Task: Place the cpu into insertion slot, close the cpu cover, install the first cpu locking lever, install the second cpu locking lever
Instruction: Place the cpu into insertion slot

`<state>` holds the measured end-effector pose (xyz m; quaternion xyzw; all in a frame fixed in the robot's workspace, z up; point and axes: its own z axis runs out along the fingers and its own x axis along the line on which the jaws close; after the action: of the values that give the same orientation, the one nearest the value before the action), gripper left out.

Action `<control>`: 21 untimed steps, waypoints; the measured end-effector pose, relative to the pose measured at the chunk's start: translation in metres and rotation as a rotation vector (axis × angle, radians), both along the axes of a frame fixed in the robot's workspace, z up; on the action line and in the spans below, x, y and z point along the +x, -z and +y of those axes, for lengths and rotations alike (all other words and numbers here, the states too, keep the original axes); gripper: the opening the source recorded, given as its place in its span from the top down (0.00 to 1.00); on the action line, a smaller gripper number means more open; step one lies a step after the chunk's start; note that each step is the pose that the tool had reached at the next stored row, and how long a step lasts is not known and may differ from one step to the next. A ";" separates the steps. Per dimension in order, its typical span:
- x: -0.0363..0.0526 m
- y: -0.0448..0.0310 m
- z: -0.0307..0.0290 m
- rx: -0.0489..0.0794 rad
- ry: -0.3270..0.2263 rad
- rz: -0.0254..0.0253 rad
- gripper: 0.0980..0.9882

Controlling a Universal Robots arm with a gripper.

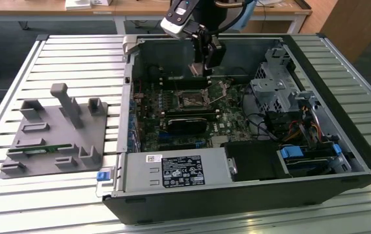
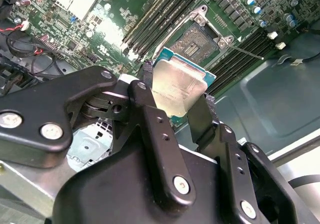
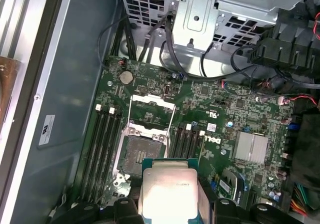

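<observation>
Tool (image 2: 178, 87) clamped tight on the cpu (image 2: 175, 98), silvery face showing between the fingers, up above the green board. In the exterior view it hangs around twelve o'clock of the insertion slot (image 1: 192, 100). Slot bare, cpu cover (image 3: 152, 109) flipped open.

You have the computer case (image 1: 237, 200) lying open on the desk (image 1: 74, 63), with a fixture block (image 1: 49, 131) beside it on the exterior view's left. Inside the case the circuit board (image 1: 150, 122) lies flat, with the power supply (image 1: 175, 170) in front of it and the drive cage (image 1: 277, 92) on the exterior view's right. The insertion slot (image 1: 190, 99) sits in the board, and memory rails (image 3: 105, 144) run along two of its sides. The claw (image 1: 205, 73) hangs above the board, behind the slot. The cpu (image 2: 177, 92) is pinched between its fingers (image 2: 145, 79), clear of the slot. The cpu cover (image 3: 152, 100) stands swung up from one edge of the slot.
</observation>
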<state>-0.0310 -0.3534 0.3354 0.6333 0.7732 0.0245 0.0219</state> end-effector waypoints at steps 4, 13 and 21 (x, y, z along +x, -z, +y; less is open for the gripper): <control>0.0000 0.0035 0.0000 -0.002 0.016 0.0000 0.52; 0.0000 0.0123 0.0003 -0.004 0.074 0.0000 0.52; 0.0000 0.0173 0.0002 -0.006 0.074 0.0001 0.52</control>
<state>-0.0310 -0.3532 0.3181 0.6613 0.7494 0.0213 0.0246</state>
